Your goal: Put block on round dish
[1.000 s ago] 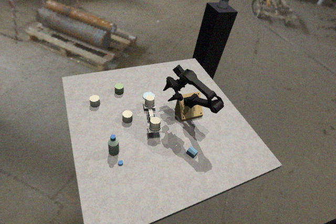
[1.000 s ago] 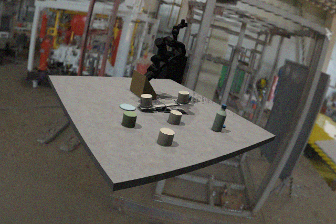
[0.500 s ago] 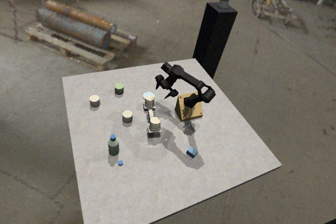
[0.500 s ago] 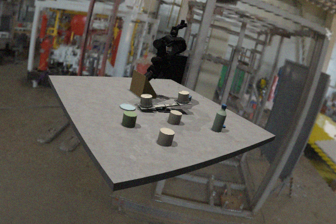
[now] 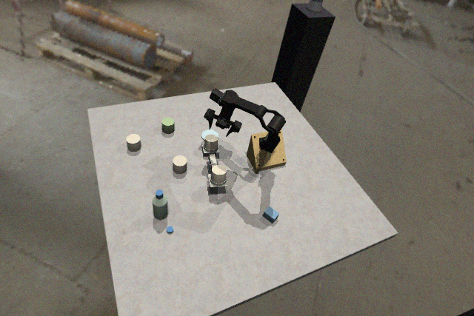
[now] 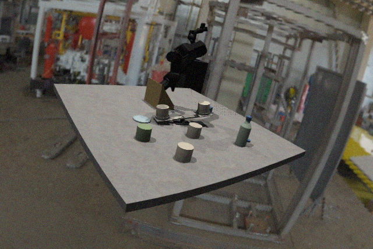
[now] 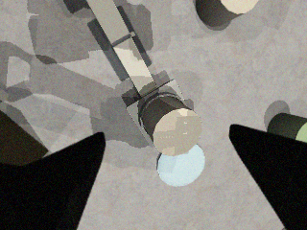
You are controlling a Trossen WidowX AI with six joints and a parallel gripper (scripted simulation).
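Where pipes (image 5: 103, 37) lie behind, grey table (image 5: 306, 205) bears shadows.

I count two cups (image 5: 209, 141) (image 5: 218, 175) on one balance (image 5: 212, 159), three loose cylinders (image 5: 167, 124) (image 5: 133, 141) (image 5: 179, 163) (one green), one dish (image 5: 207, 134), one bottle (image 5: 160, 205), one blue block (image 5: 271, 214), one small blue disc (image 5: 169, 229).

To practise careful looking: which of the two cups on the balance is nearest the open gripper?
The cup beside the pale blue dish; the gripper hovers above it.

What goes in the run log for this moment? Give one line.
phase: approach | end effector: open, empty, above cup beside dish | both cups on balance | block: on table
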